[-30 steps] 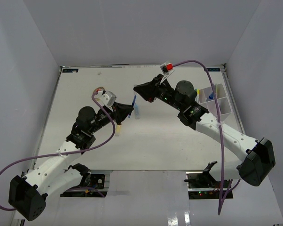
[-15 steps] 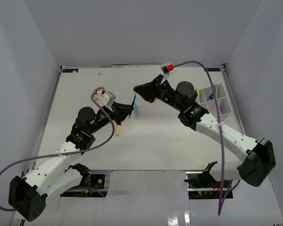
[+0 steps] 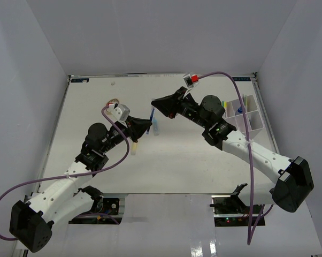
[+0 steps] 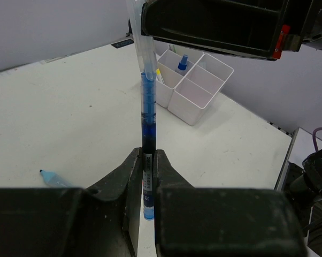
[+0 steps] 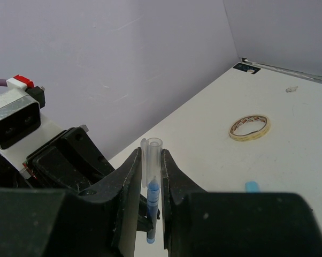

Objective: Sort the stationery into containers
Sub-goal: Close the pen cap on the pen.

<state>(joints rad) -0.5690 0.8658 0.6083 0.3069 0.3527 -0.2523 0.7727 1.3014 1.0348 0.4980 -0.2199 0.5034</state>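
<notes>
Compared with one second ago, almost nothing is different. The right arm has turned only a little, so its red plug and the purple cable stand slightly lower in the top view. Both arms stay in the same place over the tabletop, and the pen keeps its position between them.

The left fingers are narrow and pinch the lower part of the blue pen. The pen stands nearly upright out of them, and its short end shows below the pinch. The right fingers are also narrow and close on the clear cap at the pen's upper end. The rim of the cap rises a little above their tips. So the pen is held in the air at both ends, between the two arms.

The white organizer box stands at the right edge of the tabletop, well apart from the pen. A small blue bottle is in one of its compartments. A light-blue item lies on the tabletop under the pen, and a tan ring lies farther away.
</notes>
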